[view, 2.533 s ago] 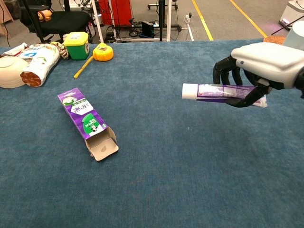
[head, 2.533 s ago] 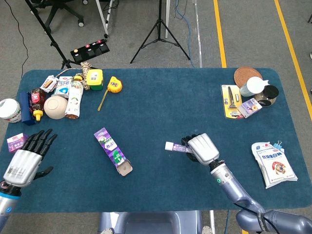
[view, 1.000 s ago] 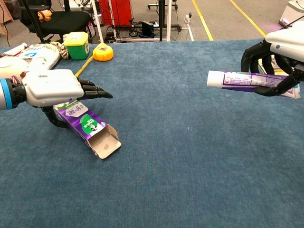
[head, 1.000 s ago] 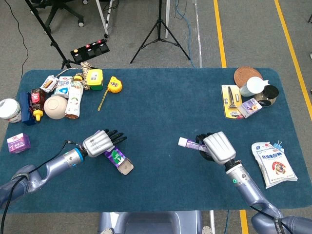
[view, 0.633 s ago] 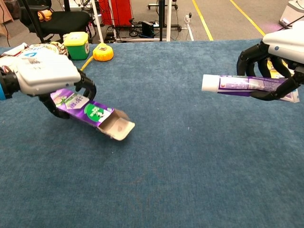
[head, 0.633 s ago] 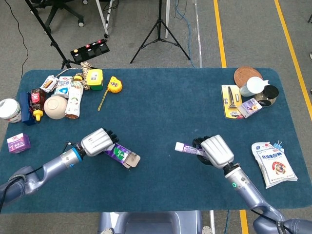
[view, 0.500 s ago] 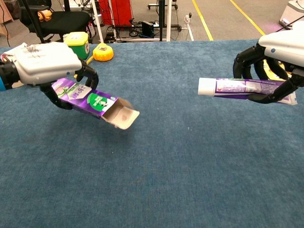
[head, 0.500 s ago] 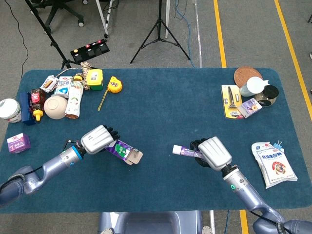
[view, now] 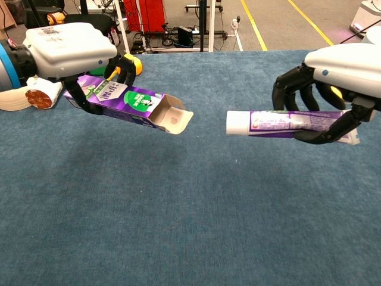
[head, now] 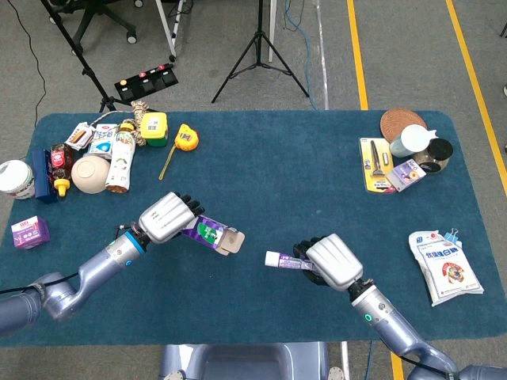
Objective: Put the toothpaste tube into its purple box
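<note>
My left hand (head: 165, 218) (view: 66, 44) grips the purple toothpaste box (head: 209, 234) (view: 128, 101) and holds it lifted above the blue table (head: 261, 174), its open flap end pointing right. My right hand (head: 334, 263) (view: 339, 74) holds the white and purple toothpaste tube (head: 283, 260) (view: 280, 121) level in the air, white cap end pointing left at the box's open mouth. A short gap separates the cap from the flap.
A cluster of items lies at the table's far left: a bowl (head: 89, 173), a yellow tape measure (head: 186, 138), a yellow-lidded box (head: 154, 129), bottles and packets. A razor pack (head: 375, 165), cups and a woven coaster (head: 402, 123) sit far right, a white pouch (head: 444, 265) near the right edge.
My left hand reached the box on the table, gripped it and lifted it, turning its open end rightward. My right hand has carried the tube leftward, closing the gap.
</note>
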Robot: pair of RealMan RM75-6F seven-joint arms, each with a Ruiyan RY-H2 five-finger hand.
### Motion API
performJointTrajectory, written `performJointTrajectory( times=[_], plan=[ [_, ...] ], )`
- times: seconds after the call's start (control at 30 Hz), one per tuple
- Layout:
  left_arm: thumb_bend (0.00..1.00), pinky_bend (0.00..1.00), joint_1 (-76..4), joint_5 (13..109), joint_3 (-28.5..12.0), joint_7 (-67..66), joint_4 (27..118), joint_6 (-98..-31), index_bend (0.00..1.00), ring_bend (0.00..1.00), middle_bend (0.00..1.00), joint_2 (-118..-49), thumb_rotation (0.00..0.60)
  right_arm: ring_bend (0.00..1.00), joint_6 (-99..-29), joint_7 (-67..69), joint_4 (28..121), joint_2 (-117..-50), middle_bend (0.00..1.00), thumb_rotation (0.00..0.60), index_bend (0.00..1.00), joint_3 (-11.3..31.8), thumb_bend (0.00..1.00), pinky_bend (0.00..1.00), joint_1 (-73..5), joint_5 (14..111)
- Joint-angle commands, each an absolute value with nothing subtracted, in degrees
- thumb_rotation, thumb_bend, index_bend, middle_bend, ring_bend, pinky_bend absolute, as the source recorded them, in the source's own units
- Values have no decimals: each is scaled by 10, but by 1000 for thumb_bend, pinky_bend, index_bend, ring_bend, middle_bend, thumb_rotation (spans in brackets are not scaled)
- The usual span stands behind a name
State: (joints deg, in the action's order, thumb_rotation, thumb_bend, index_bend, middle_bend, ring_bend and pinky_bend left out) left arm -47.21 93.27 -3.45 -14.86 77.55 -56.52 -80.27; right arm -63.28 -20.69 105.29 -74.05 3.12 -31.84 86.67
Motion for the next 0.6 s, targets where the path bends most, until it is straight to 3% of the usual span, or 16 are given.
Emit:
performJointTrajectory(
  times=[0.03, 0.27, 0.6],
  plan=[
    [143, 702, -480, 885, -60, -203, 813, -536, 574, 463, 465, -811, 600, 613, -625, -227, 1067, -751, 647, 600, 547, 36, 526, 706, -325, 859],
    [143, 702, -484, 853, -65, -266, 843, -524, 577, 462, 465, -818, 600, 614, -615, -267, 1089, -765, 647, 600, 547, 57, 526, 706, -340, 829],
    [144, 702, -474, 830, -61, -244, 847, -532, 586, 462, 465, -830, 600, 615, -613, -303, 1109, -782, 648, 600, 548, 78, 528, 707, -355, 785]
  ],
)
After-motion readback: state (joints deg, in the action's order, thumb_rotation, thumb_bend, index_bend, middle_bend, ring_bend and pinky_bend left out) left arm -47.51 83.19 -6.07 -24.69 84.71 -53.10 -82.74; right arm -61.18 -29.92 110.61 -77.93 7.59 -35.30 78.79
